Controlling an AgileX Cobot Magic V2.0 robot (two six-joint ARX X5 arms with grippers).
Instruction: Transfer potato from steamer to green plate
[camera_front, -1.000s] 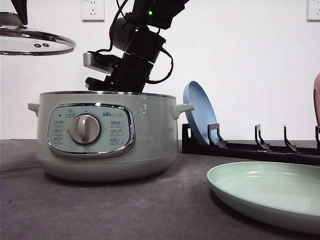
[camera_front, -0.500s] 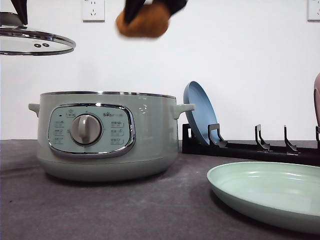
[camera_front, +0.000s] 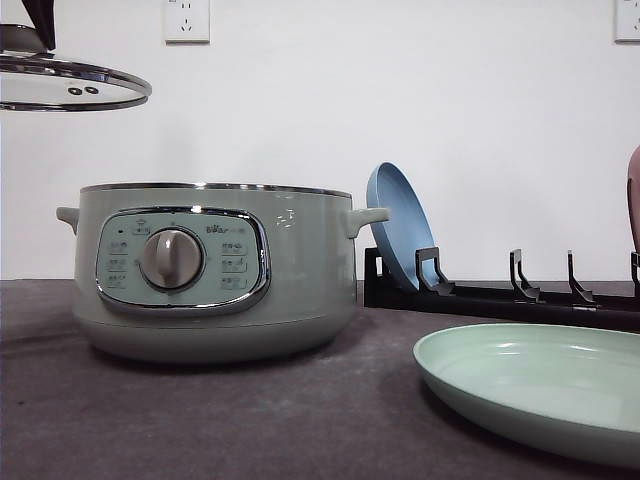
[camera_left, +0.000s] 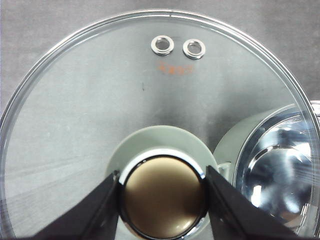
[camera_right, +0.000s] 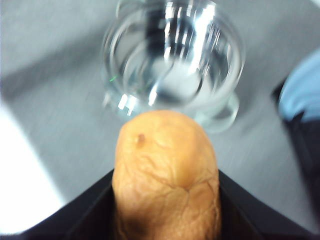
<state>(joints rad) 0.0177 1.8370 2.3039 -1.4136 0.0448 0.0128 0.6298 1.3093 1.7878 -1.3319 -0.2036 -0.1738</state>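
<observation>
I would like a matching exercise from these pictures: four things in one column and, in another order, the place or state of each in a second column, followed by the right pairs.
Things:
1. potato
2. glass lid
3. green plate
4. blue plate

Places or states:
A. standing on edge in the black rack
B. lying flat on the table, with nothing on it
C. held between the right pincer's fingers above the steamer
D. held up in the air by its knob in the left pincer

Pairs: 1-C, 2-D, 3-B, 4-A
</observation>
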